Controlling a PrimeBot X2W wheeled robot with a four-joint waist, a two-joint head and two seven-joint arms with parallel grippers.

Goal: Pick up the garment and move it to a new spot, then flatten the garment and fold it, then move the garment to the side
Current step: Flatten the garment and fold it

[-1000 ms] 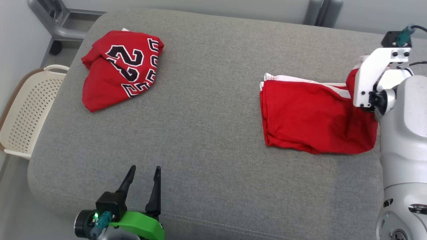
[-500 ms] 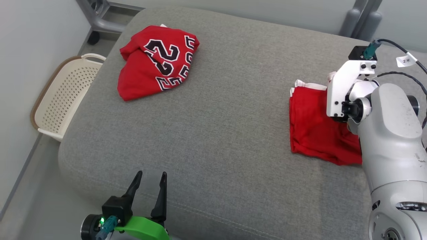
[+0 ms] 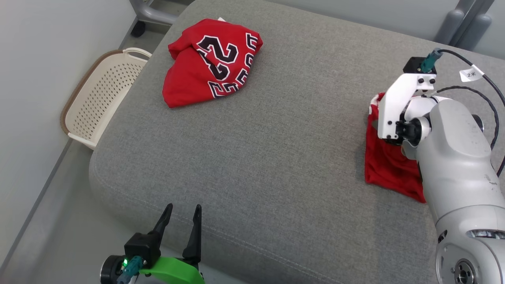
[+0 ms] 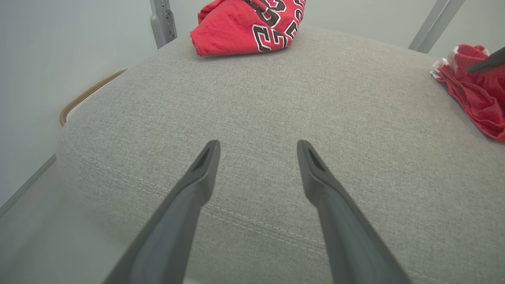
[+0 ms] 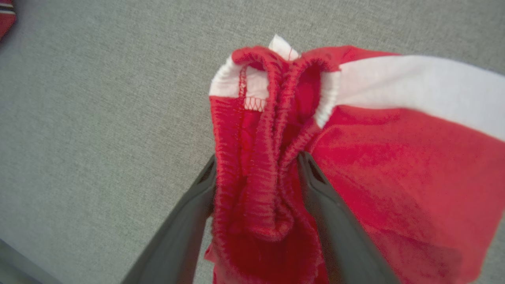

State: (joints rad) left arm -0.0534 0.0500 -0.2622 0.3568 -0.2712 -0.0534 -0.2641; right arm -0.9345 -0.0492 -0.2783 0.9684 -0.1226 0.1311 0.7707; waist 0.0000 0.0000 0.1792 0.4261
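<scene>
The garment, red shorts (image 3: 384, 169) with a white side stripe (image 5: 414, 86), lies bunched on the right part of the grey cushion (image 3: 276, 157). My right gripper (image 5: 256, 165) points down into it. Its jaws stand apart, and the gathered elastic waistband (image 5: 268, 118) sits loosely between the fingers. In the head view my right forearm covers much of the shorts. Over the cushion's near left edge, my left gripper (image 3: 182, 215) hangs open and empty. The left wrist view shows the left gripper (image 4: 256, 150) wide open, the shorts (image 4: 477, 94) lying far to its right.
A red jersey (image 3: 209, 63) with black-and-white numbers lies crumpled at the cushion's far left corner. A cream perforated basket (image 3: 98, 102) stands on the floor to the left of the cushion. Grey metal frame legs (image 3: 465, 23) rise behind it.
The head camera has swung, so the whole picture has shifted right. My right gripper's jaws have come apart from a tight hold on the shorts. The left gripper has stayed open.
</scene>
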